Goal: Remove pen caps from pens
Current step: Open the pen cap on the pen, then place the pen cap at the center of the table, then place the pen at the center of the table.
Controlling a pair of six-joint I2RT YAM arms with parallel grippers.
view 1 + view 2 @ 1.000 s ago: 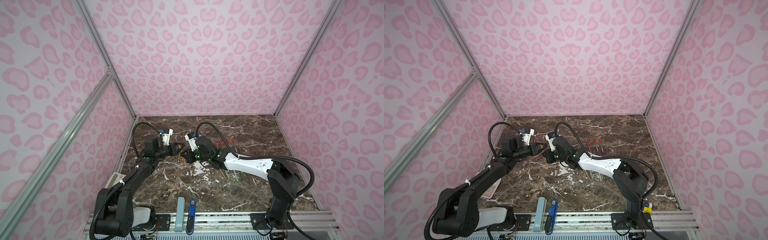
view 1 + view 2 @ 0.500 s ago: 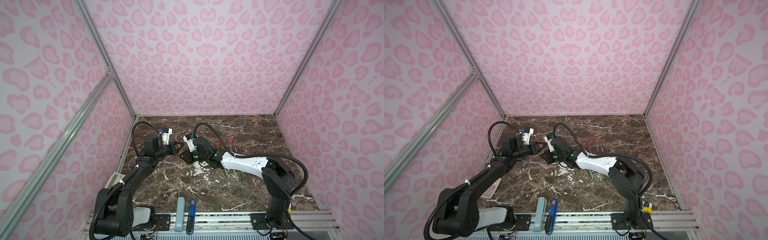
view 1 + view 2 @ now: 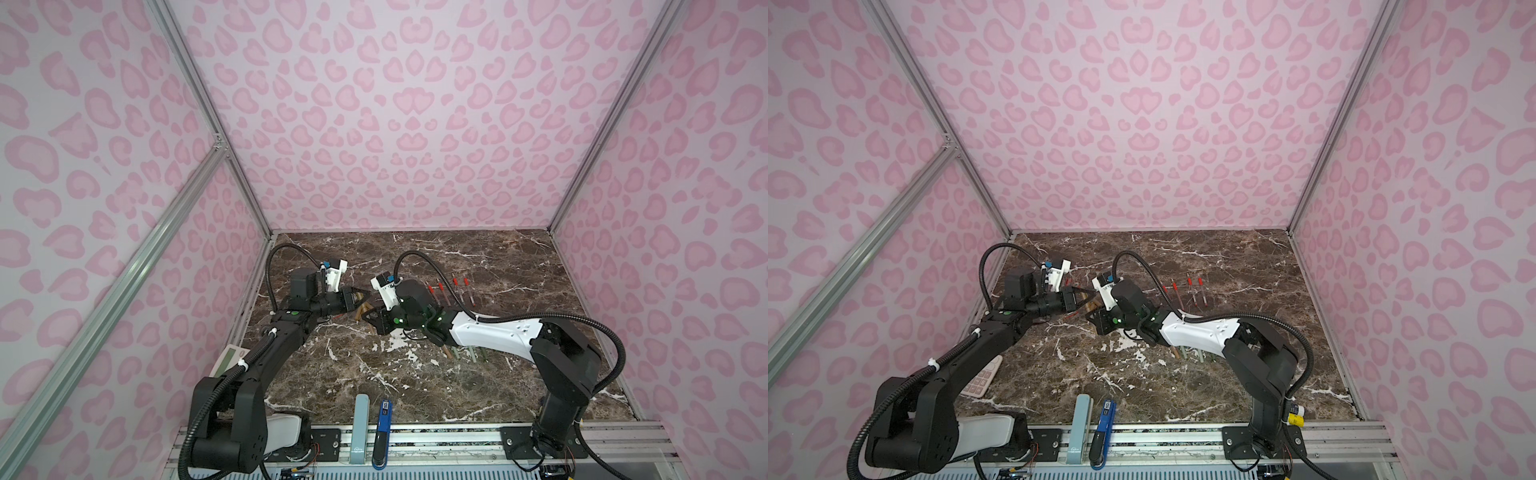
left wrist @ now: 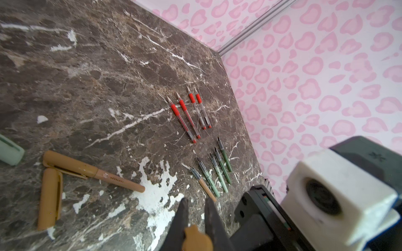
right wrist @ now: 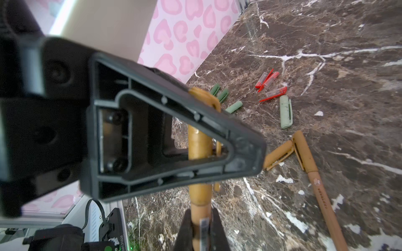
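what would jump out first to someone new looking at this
Mid-table, the left gripper and right gripper are both shut on one tan-brown pen, held between them. Loud pink-patterned walls rise all around. Uncapped pens lie in rows to the robot's right.

Pale-blue case (image 3: 360,428) just beside blue-and-black tool (image 3: 384,432) — both at front (calculator (image 3: 980,380) far left)

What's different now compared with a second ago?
Almost nothing. The right arm swayed slightly sideways and back. The left end effector and right end effector stay shut on the same tan-brown pen; the loose pens and caps lie as before.
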